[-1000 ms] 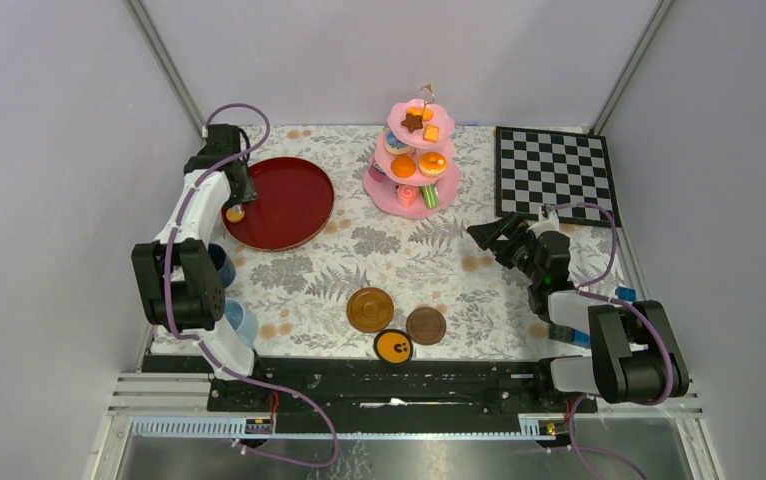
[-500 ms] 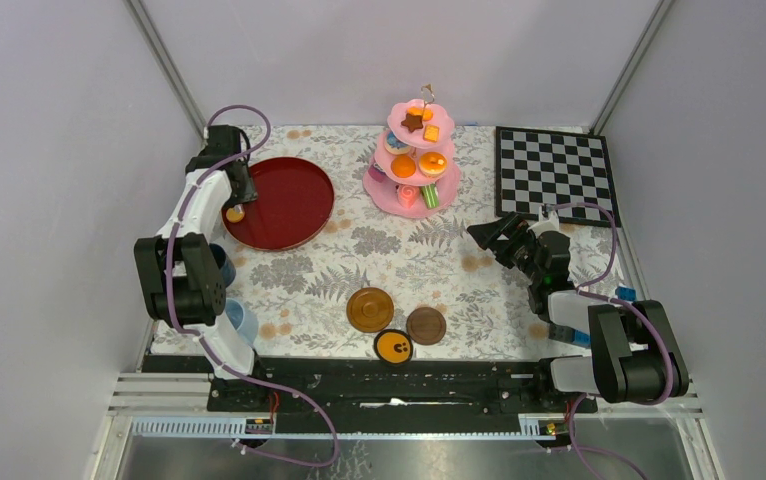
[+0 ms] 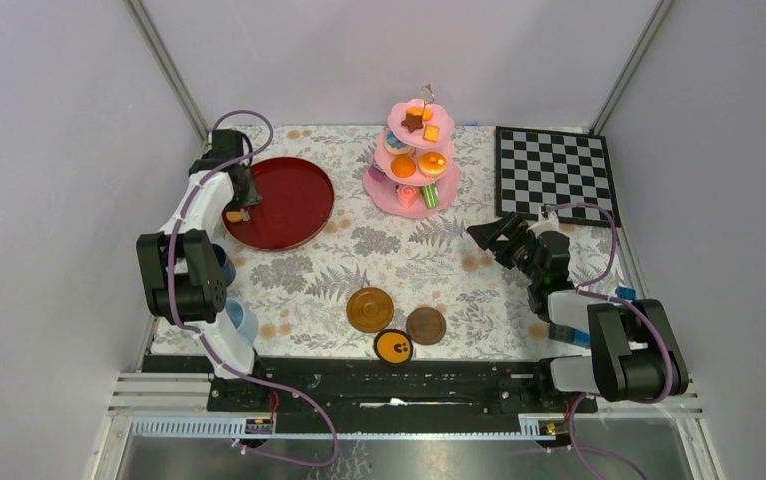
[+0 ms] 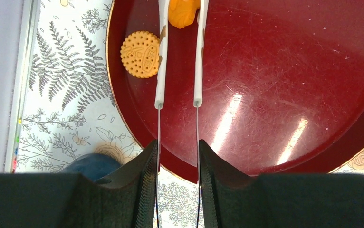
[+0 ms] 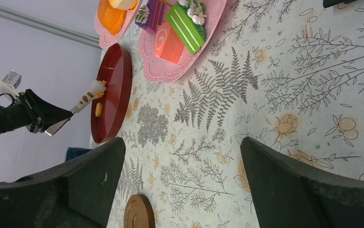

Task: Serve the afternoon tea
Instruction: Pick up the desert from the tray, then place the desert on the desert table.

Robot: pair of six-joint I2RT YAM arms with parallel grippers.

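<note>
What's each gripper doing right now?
Left gripper: closed on white tongs, tips around an orange pastry.
Right gripper: open, empty.

Dark-red round tray [image 3: 284, 203] sat far left; round orange biscuit [image 4: 141, 54] and orange toy pastry [image 4: 182, 12] lay in it, near left rim. Pink three-tier scalloped cake stand [image 3: 414, 175] far centre; black-and-white chessboard [image 3: 554, 172] right of it. Brown round saucers [image 3: 370, 309] near centre.

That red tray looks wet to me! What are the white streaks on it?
Not wet: in the left wrist view the white streaks on the red tray are glare from the lights, showing tiny scratches. In the top view it looks dull under soft, even light. The right wrist view is tipped sideways but sharp.
</note>
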